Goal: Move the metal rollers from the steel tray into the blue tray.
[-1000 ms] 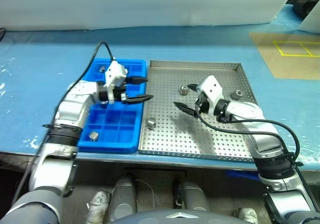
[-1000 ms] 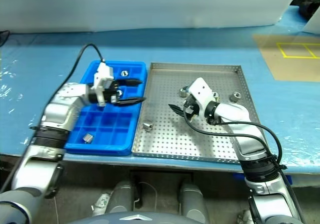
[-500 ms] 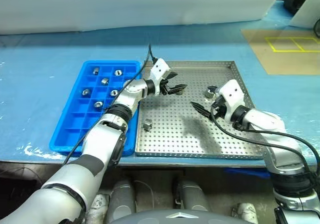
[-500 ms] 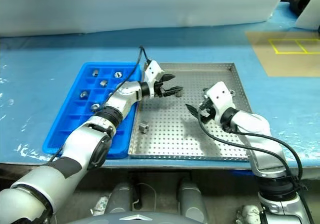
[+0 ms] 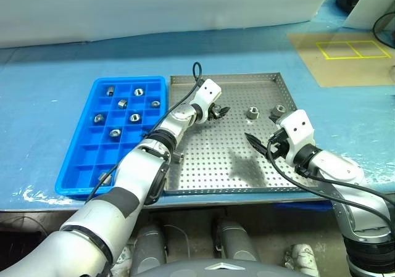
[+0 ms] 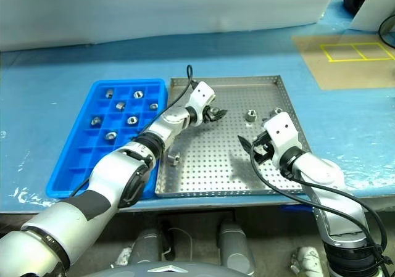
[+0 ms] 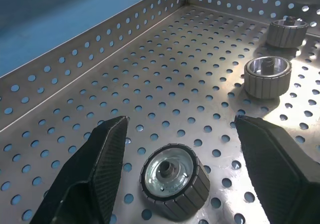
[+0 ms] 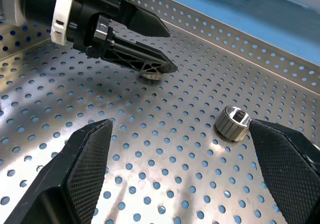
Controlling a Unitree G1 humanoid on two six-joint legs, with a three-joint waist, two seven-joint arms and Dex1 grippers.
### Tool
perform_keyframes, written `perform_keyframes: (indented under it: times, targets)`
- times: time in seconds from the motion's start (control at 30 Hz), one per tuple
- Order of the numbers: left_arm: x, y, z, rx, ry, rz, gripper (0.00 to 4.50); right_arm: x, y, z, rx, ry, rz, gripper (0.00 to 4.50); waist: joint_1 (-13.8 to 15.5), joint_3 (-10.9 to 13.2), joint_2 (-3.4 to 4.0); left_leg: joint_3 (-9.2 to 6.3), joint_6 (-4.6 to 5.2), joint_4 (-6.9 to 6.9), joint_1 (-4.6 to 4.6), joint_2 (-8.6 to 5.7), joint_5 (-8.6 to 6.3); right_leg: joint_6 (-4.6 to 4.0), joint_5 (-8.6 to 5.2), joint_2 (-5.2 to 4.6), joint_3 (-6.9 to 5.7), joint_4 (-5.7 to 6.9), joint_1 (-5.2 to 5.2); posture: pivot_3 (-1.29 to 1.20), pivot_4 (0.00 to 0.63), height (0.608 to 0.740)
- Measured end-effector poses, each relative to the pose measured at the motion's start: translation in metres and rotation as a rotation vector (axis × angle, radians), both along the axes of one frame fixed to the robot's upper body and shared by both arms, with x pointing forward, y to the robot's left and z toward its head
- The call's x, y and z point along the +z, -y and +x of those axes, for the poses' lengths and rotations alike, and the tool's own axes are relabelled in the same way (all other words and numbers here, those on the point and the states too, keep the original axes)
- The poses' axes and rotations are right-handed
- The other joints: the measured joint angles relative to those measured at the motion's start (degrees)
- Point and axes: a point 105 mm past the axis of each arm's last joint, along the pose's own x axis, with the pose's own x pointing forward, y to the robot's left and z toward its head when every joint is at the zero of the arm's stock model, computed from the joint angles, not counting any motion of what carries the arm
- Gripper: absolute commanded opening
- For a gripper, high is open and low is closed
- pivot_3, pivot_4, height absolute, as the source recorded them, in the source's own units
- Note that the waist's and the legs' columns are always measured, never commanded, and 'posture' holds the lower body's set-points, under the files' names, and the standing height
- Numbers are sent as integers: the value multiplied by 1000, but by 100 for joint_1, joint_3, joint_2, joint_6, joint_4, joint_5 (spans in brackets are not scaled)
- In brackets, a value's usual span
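Both grippers open and empty: left gripper (image 7: 177, 149) straddles a metal roller (image 7: 174, 180) at steel tray's (image 5: 247, 178) 11 o'clock.

I'm looking at a workshop or industrial test bench: a tabletop (image 5: 55, 61) under blue protective sheeting, a perforated rectangular steel tray (image 5: 271, 178) beside a bright blue compartmented plastic parts tray (image 5: 74, 166), white foam board (image 5: 154, 5) behind, and yellow tape squares (image 5: 345, 49) marked on brown cardboard.
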Motion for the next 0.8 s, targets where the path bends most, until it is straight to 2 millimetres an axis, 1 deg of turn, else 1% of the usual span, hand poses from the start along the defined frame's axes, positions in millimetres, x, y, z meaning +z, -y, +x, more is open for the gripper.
perform_keyframes:
  times: [0.3,0.63,0.8]
  targets:
    - [-15,-11,5,103,-65,41,3588,-1,3,0,-25,-1,2,4500,-16,0,0,0,2,-1,-2,0,-1,0,0,0,-1,-4,0,-619,150,740]
    - [-28,-10,0,105,-130,65,3588,-1,3,1,-34,4,3,4500,-29,0,0,0,5,-2,-4,0,-3,0,0,0,-2,-11,0,-625,150,740]
    - [-28,-10,0,103,-133,64,3588,-3,4,1,-37,1,-8,4500,-43,0,1,0,8,-2,-6,0,-5,0,0,-2,-2,-17,1,-628,150,740]
